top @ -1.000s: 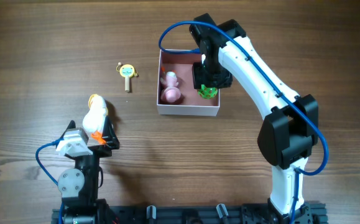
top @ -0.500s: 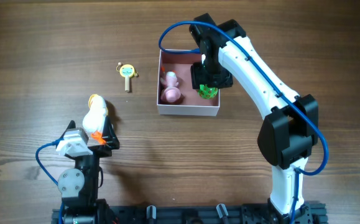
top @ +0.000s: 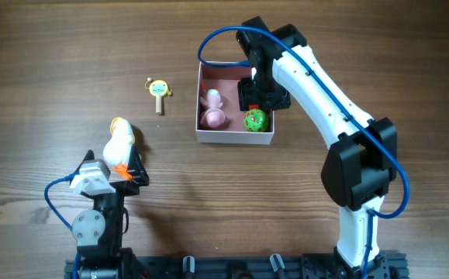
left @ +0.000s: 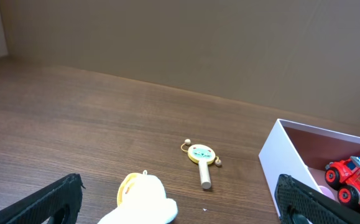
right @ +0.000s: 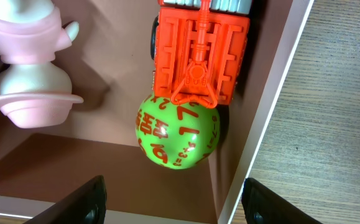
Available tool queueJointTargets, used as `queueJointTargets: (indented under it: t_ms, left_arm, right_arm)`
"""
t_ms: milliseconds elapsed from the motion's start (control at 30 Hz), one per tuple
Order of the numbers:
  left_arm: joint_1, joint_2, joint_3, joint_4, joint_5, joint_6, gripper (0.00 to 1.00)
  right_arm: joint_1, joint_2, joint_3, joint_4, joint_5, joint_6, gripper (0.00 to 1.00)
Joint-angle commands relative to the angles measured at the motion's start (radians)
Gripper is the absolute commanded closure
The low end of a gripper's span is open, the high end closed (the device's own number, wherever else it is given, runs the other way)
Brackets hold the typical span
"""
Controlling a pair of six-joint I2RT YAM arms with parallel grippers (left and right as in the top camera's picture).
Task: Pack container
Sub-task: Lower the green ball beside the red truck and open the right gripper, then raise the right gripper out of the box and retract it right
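The container (top: 236, 138) is a square white box with a pink inside, at the middle of the table. In it lie a pink toy (top: 212, 108), a red truck (right: 201, 50) and a green ball with red numbers (top: 256, 121) in the front right corner. My right gripper (top: 260, 96) hangs open and empty just above the ball (right: 176, 134) and truck. My left gripper (top: 123, 164) is open near the table's front left, with a white and yellow duck (top: 119, 141) lying on the table below and ahead of its fingers.
A small yellow rattle with a wooden handle (top: 159, 91) lies on the wood table left of the container, also in the left wrist view (left: 201, 158). The container's white wall (left: 279, 155) stands at that view's right.
My right gripper has opened and let go of the green ball, which now lies in full view in the container's front right corner. The left arm has not moved.
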Motion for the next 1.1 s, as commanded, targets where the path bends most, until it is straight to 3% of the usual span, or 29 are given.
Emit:
queueJointTargets:
  t_ms: [0, 167, 500, 767, 1067]
  left_arm:
    - [-0.008, -0.006, -0.006, 0.003, -0.013, 0.020, 0.00]
    - [-0.008, -0.006, -0.006, 0.003, -0.013, 0.020, 0.00]
    - [-0.008, -0.006, -0.006, 0.003, -0.013, 0.020, 0.00]
    - [-0.008, -0.006, -0.006, 0.003, -0.013, 0.020, 0.00]
    - [-0.008, -0.006, -0.006, 0.003, -0.013, 0.020, 0.00]
  right_arm:
    - [0.000, 0.019, -0.002, 0.003, 0.018, 0.005, 0.30]
    - [0.002, 0.018, 0.000, 0.002, 0.018, 0.005, 0.26]
    - [-0.021, -0.077, 0.053, -0.014, 0.090, 0.060, 0.00]
    - [-0.116, -0.167, 0.053, -0.083, 0.215, 0.084, 0.00]
    - [-0.357, -0.170, 0.052, -0.111, 0.199, 0.104, 0.00]
